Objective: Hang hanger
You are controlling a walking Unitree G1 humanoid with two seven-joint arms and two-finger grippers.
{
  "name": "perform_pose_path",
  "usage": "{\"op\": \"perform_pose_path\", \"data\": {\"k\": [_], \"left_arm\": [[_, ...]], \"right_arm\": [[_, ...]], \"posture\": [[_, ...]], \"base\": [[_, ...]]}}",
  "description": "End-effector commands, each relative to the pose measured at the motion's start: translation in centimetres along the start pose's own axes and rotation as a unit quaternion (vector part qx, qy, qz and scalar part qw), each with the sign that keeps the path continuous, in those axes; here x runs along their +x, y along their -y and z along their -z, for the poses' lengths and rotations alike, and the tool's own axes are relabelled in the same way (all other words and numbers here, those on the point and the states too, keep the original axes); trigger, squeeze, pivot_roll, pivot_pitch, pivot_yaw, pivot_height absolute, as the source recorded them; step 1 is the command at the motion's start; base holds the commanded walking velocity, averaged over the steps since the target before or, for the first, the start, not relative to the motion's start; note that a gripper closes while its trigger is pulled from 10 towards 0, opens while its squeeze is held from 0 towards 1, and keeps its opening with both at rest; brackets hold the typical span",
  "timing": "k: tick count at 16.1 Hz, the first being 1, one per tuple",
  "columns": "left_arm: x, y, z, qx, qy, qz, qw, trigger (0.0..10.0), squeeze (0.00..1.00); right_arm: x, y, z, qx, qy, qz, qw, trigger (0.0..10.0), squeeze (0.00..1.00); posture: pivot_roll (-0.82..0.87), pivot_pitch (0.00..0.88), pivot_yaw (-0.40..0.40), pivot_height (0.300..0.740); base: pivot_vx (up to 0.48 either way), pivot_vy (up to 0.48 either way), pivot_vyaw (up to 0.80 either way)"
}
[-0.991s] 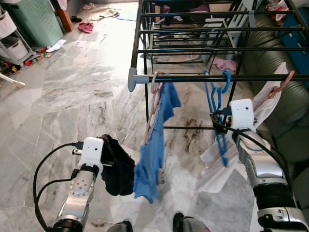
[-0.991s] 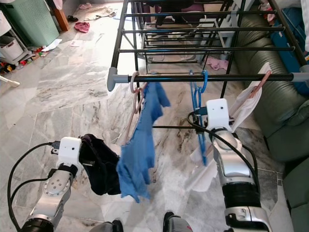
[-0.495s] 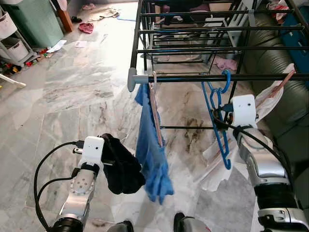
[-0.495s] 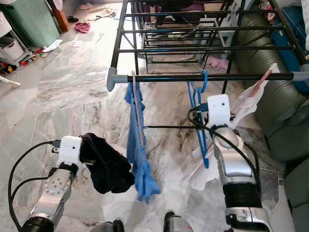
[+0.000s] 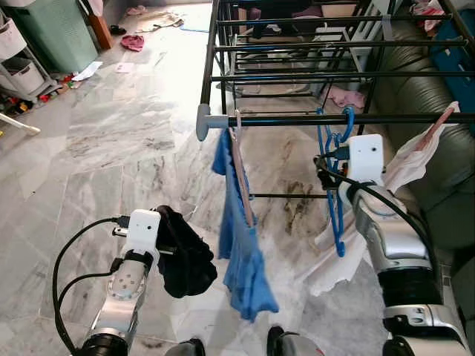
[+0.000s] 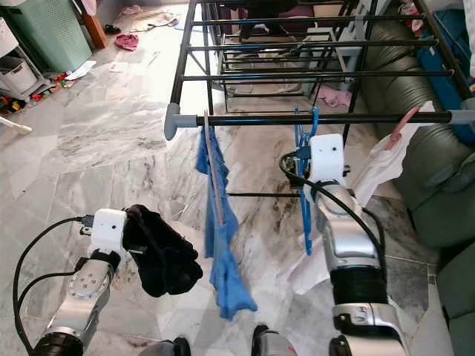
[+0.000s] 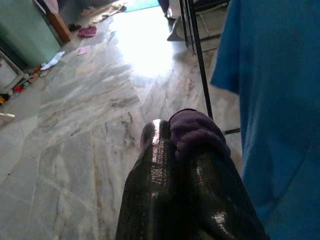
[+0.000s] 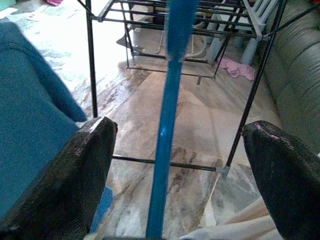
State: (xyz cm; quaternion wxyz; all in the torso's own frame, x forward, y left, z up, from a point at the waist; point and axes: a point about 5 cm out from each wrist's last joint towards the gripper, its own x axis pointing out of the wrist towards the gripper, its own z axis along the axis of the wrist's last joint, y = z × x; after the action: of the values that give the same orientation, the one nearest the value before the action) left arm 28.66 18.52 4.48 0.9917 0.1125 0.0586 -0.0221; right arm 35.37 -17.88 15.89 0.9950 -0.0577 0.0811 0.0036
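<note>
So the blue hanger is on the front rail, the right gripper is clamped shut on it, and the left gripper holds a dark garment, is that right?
Not quite. The right gripper is open: the right wrist view shows its fingers spread wide, with the blue hanger between them, untouched. The rest holds: the hanger hooks over the front rail, and the left gripper holds a dark garment.

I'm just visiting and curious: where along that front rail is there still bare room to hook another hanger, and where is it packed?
The front rail is bare between the blue shirt and the blue hanger, and again between that hanger and the white garment. It is crowded around the blue hanger, where the open right gripper straddles it.
</note>
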Motion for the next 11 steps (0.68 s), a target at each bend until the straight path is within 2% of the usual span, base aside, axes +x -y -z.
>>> {"op": "perform_pose_path", "data": {"k": [1,2,3,5,11], "left_arm": [[-0.1,-0.2,0.2,0.006,-0.007,0.003,1.0,10.0,0.0],[-0.1,-0.2,0.3,0.006,-0.009,0.003,1.0,10.0,0.0],[-0.1,-0.1,0.4,0.005,-0.01,0.003,1.0,10.0,0.0],[-0.1,-0.1,0.4,0.005,-0.011,0.005,1.0,10.0,0.0],[0.0,0.1,0.4,0.004,-0.011,0.01,1.0,10.0,0.0]], "right_arm": [[0.1,-0.4,0.3,0.009,-0.014,0.003,1.0,10.0,0.0],[0.0,-0.7,1.1,0.019,-0.027,0.016,0.999,0.7,0.0],[-0.2,-0.9,1.7,0.033,-0.038,0.025,0.998,0.0,0.0],[-0.1,-1.3,2.2,0.047,-0.047,0.029,0.997,0.0,0.0],[0.2,-1.5,1.7,0.043,-0.041,0.05,0.997,0.0,0.0]], "posture": [[-0.14,0.169,0.066,0.74],[-0.13,0.167,0.064,0.74],[-0.13,0.166,0.063,0.74],[-0.14,0.165,0.063,0.74],[-0.14,0.162,0.065,0.74]], "base": [[0.0,0.0,0.0],[0.0,0.0,0.0],[0.0,0.0,0.0],[0.0,0.0,0.0],[0.0,0.0,0.0]]}}
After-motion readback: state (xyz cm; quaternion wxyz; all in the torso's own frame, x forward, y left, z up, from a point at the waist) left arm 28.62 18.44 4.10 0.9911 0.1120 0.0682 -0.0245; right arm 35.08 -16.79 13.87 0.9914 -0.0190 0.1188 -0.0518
